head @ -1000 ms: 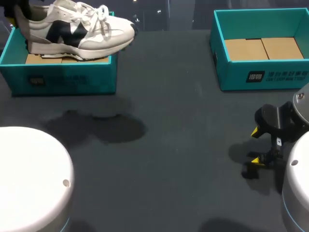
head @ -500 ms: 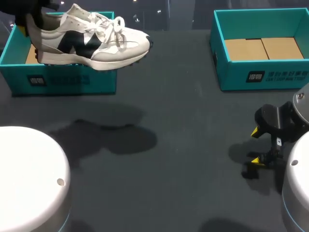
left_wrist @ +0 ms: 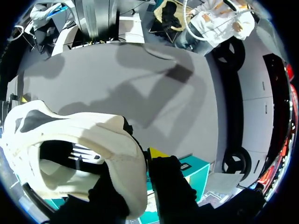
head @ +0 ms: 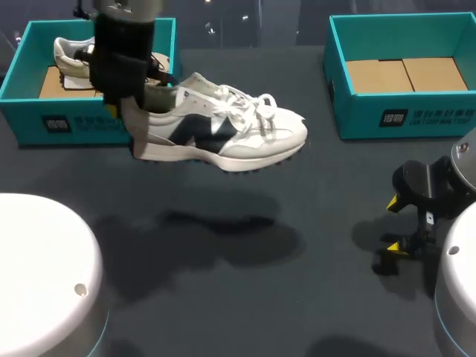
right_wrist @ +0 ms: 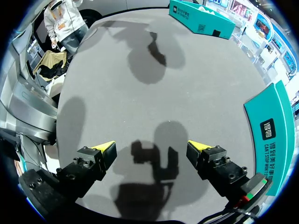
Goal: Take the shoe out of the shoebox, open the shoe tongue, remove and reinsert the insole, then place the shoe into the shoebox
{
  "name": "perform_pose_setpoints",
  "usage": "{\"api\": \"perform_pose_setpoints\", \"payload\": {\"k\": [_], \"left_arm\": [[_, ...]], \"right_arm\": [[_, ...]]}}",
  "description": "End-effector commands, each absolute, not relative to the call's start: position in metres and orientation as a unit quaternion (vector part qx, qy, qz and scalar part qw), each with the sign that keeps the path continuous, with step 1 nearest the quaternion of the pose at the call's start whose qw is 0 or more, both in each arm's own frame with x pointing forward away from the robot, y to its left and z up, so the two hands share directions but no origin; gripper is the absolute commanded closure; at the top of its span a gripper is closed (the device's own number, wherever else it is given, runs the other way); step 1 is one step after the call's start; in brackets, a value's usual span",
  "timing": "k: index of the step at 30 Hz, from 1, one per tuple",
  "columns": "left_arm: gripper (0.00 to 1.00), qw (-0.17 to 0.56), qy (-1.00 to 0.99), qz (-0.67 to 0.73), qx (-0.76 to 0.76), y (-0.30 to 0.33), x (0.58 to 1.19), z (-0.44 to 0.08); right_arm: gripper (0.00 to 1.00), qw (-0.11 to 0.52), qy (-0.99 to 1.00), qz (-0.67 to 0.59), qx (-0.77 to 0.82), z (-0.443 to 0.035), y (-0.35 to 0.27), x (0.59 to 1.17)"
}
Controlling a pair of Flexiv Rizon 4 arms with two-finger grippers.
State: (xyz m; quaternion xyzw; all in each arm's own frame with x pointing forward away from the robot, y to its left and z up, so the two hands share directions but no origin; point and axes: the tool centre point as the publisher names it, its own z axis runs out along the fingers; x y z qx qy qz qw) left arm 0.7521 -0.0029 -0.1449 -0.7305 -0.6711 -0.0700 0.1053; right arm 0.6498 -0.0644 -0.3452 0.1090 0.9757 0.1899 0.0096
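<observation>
The left gripper (head: 128, 111) pinched the shoe (head: 230, 134) by its heel collar beside the left shoebox (head: 97, 128), toe pointing away toward the right gripper (head: 395, 223), gaping empty.

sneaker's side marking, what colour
Dark navy, nearly black, on the white lace-up sneaker; clearest in the head view.

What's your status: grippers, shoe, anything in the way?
Left gripper shut on shoe at the heel; right gripper open, low over table. Shoe out of left shoebox, held above table. No obstruction seen under it.
</observation>
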Motion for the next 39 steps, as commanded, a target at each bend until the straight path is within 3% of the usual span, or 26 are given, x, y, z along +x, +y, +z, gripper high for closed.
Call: {"api": "perform_pose_setpoints", "payload": {"k": [1, 12, 24, 39], "left_arm": [[1.00, 0.114, -0.669, -0.073, -0.731, -0.027, 0.747, -0.155], [1.00, 0.114, -0.669, -0.073, -0.731, -0.027, 0.747, -0.155], [1.00, 0.133, -0.683, -0.093, -0.712, -0.081, 0.748, -0.259], [1.00, 0.084, -0.667, -0.130, -0.729, -0.118, 0.744, -0.313]], "right_arm": [[0.00, 0.011, 0.976, 0.190, 0.109, -0.344, -0.065, 0.648], [0.00, 0.011, 0.976, 0.190, 0.109, -0.344, -0.065, 0.648], [0.00, 0.011, 0.976, 0.190, 0.109, -0.344, -0.065, 0.648], [0.00, 0.011, 0.976, 0.190, 0.109, -0.344, -0.065, 0.648]]}}
